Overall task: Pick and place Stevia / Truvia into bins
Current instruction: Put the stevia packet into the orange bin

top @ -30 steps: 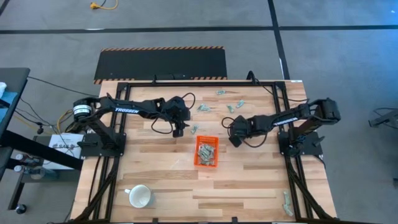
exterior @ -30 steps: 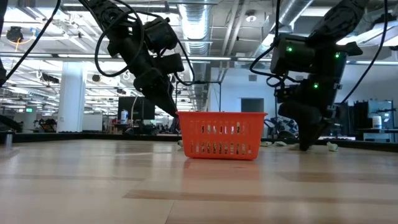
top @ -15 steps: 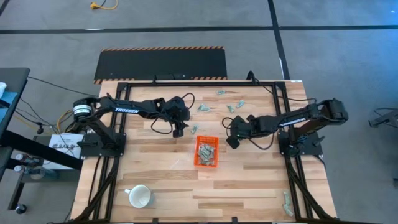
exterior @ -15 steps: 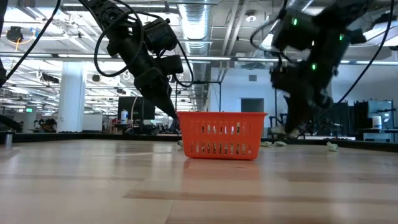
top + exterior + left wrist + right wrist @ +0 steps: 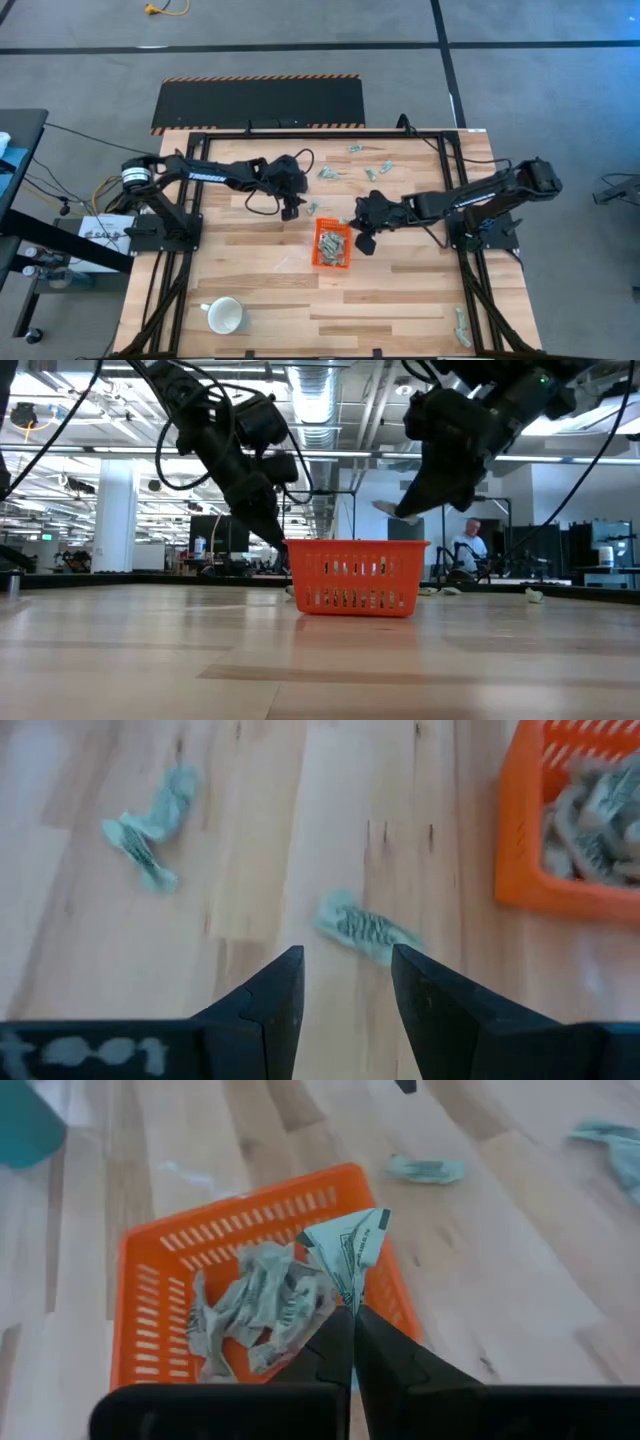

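The orange bin (image 5: 333, 244) sits mid-table with several crumpled sachets inside. My right gripper (image 5: 350, 1320) hovers at the bin's right wall (image 5: 361, 238), lifted above the rim (image 5: 402, 512), shut on one pale green and white sachet (image 5: 349, 1245). My left gripper (image 5: 346, 970) is open and low over the table just left of the bin's far corner (image 5: 290, 210). Its fingers point at a loose sachet (image 5: 366, 928) lying flat on the wood, without touching it. Another loose sachet (image 5: 148, 832) lies farther off. My right gripper pinches the sachet by one corner (image 5: 350, 1298) between its two fingertips. The rest of the paper sticks out beyond the tips, lifted clear of the table and held over the bin's right wall. In the low view the sachet (image 5: 385, 508) pokes out toward the bin side.
More loose sachets (image 5: 372, 170) are scattered on the far part of the table, and a few (image 5: 462, 326) lie near its right near corner. A white mug (image 5: 225, 316) stands near the left near edge. Bare wood lies between mug and bin.
My right gripper has risen from the table on the bin's right and travelled toward the table's left, carrying the sachet up to the bin's right wall.
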Motion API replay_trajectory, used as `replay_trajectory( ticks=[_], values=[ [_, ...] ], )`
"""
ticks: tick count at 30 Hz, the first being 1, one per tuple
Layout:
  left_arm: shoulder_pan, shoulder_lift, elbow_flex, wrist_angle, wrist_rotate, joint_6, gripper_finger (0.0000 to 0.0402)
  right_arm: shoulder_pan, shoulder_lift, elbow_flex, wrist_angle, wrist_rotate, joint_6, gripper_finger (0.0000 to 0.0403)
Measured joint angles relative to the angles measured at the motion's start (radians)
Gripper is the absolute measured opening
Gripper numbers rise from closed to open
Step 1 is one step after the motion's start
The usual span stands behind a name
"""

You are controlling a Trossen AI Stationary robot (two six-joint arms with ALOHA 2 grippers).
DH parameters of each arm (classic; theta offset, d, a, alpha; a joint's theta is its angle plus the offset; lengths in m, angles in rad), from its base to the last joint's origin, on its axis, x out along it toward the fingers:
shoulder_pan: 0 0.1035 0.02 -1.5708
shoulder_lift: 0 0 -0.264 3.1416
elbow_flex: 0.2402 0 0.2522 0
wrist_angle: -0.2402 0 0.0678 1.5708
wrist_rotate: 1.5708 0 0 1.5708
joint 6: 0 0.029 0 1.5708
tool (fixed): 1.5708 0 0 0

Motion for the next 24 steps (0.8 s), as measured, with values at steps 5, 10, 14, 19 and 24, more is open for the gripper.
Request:
replay_trajectory(
  ticks=[5, 10, 14, 19, 24],
  values=[
    [-0.001, 0.07, 0.0, 0.037, 0.001, -0.009, 0.0141, 0.0, 0.023, 0.0, 0.042, -0.005, -0.051, 0.0019],
    [0.001, 0.106, -0.001, 0.059, 0.008, -0.034, 0.0141, 0.0, 0.023, 0.0, 0.071, -0.058, -0.055, 0.0053],
    [0.001, 0.117, -0.001, 0.073, 0.011, -0.05, 0.0141, 0.0, 0.023, 0.0, 0.087, -0.074, -0.055, 0.0077],
    [-0.001, 0.117, -0.001, 0.084, 0.083, -0.053, 0.0141, 0.0, 0.023, 0.0, 0.088, -0.078, -0.055, 0.0092],
    [-0.01, 0.136, -0.001, 0.08, 0.096, -0.06, 0.0148, 0.0, 0.023, 0.0, 0.085, -0.081, -0.055, 0.0095]
  ],
)
